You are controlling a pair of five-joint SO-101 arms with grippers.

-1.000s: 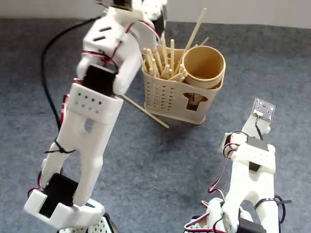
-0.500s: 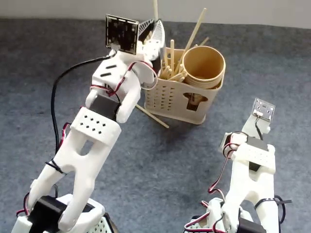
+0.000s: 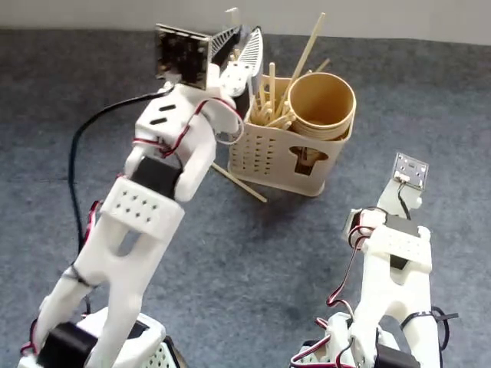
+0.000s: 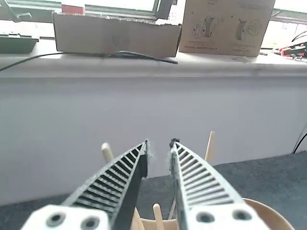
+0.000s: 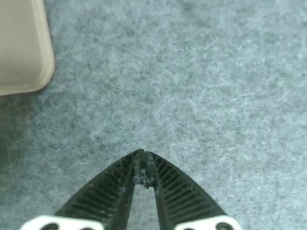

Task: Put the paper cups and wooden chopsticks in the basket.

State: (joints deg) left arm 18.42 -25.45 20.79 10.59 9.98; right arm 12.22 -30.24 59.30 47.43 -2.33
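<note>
Lowering toward the basket (image 3: 268,157), the left gripper (image 4: 159,143) has its jaws slightly parted and empty. The right gripper (image 5: 143,160) sits closed; one chopstick (image 3: 242,184) lies outside, so work remains.

Left end effector (image 4: 159,143) high, slightly parted; right end effector (image 5: 142,158) low, pinched together

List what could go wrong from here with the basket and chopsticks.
1. The left gripper, open, hangs right by the leaning chopsticks in the basket; moving off, it might catch them and flick one out or tip the basket.
2. One loose chopstick lies on the carpet beside the basket, near the left arm; it could be swept away or left behind.
</note>
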